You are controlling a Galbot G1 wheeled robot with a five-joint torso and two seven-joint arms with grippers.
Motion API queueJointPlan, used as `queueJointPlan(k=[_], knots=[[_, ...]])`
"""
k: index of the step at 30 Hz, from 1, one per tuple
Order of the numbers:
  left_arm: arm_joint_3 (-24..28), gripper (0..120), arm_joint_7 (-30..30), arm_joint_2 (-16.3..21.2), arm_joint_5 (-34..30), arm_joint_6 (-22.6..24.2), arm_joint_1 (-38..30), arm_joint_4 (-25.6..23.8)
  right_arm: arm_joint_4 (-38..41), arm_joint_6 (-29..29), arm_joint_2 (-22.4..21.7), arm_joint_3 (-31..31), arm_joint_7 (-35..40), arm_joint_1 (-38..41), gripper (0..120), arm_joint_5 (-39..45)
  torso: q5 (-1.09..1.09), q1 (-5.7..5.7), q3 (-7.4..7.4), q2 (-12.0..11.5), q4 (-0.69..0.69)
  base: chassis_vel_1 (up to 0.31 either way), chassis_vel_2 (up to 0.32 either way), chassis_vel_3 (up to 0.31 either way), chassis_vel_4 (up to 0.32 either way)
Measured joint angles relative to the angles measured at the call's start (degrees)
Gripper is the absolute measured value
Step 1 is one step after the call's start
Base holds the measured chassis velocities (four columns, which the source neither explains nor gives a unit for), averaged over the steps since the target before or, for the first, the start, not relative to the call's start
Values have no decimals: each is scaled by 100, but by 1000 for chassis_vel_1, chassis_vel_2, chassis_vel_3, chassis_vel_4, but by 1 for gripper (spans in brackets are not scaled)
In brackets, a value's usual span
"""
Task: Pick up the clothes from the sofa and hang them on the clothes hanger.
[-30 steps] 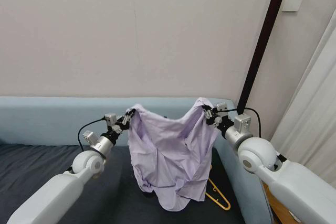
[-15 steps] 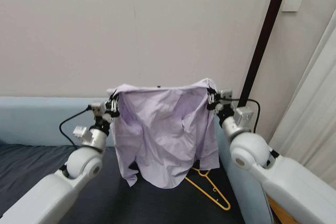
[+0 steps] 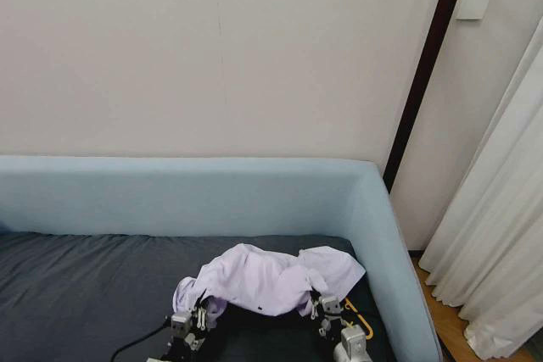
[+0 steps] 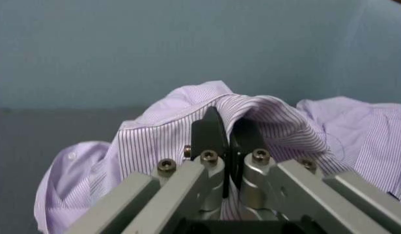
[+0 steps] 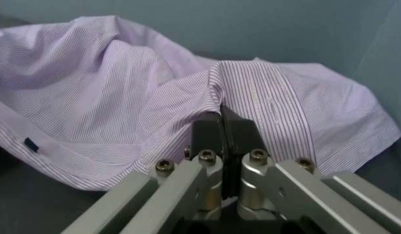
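Left claw (image 4: 225, 129), right claw (image 5: 222, 123) — on shirt (image 3: 267, 277)

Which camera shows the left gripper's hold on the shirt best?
Left wrist view: the left gripper is pinched shut on a fold of the striped shirt. Head view has it low, partly under cloth. Right wrist view gives the right gripper clamping another fold.

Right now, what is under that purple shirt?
The sofa's dark seat cushion, and a yellow hanger whose tip pokes out; the rest is covered. The left gripper and right gripper pinch the shirt.
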Motion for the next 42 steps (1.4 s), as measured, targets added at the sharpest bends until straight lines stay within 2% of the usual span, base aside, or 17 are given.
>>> queueJointPlan(k=[4, 7, 10, 11, 13, 18, 21, 25, 27, 29, 31, 36, 42], knots=[[124, 0, 69, -19, 47, -33, -13, 126, -71, -39, 71, -28, -60, -66, 0, -63, 0, 0, 0, 0, 3, 0, 0, 0, 0], [190, 0, 122, -10, 121, -51, -64, 200, 45, -124, -30, 6, -128, -141, 12, -52, 0, 1, 0, 0, 3, 0, 0, 0, 0], [194, 0, 122, -19, 132, -55, -87, 232, 98, -134, -89, 32, -182, -184, 17, -42, 0, 1, 0, 0, 3, 0, 0, 0, 0], [196, 0, 117, -46, 134, -56, -133, 277, 187, -102, -219, 98, -452, -295, 24, 63, -3, 1, 0, 0, 2, 0, 0, 0, 0], [190, 0, 107, -94, 135, -57, -197, 319, 386, -214, -437, 297, -1029, -537, 33, 237, 0, 1, 1, 0, 3, 0, 0, 0, 0], [183, 0, 108, -122, 153, -56, -270, 378, 570, -458, -676, 549, -1448, -833, 45, 268, 0, 2, 1, 0, 0, 0, 0, 0, 0], [176, 0, 126, -110, 268, -117, -313, 489, 853, -417, -947, 894, -1996, -1115, 59, 197, -2, 1, 1, 0, 2, 0, 0, 0, 0], [179, 0, 142, -95, 295, -138, -318, 533, 1051, -363, -1084, 1055, -2204, -1227, 70, 193, 0, 1, 1, 0, 2, 0, 0, 0, 0], [185, 0, 152, -103, 306, -157, -321, 577, 1203, -330, -1207, 1208, -2369, -1291, 81, 211, 0, 1, 0, 0, 3, 0, 0, 0, 0], [187, 0, 162, -116, 311, -165, -323, 592, 1232, -326, -1248, 1257, -2415, -1291, 86, 236, -1, 1, 1, 0, 3, 0, 0, 0, 0], [192, 0, 192, -131, 321, -181, -323, 596, 1174, -495, -1295, 1326, -2453, -1108, 97, 579, 0, 1, 1, 0, 2, 0, 0, 0, 0], [197, 0, 208, -135, 352, -195, -294, 579, 554, -1006, -1265, 1240, -2733, -509, 100, 1362, 0, 2, 1, -1, 3, 0, 0, 0, 0], [182, 0, 215, -134, 369, -205, -245, 529, 69, -1190, -1173, 976, -3084, -276, 98, 1442, 0, 2, 1, -1, 3, 0, 0, 0, 0]])
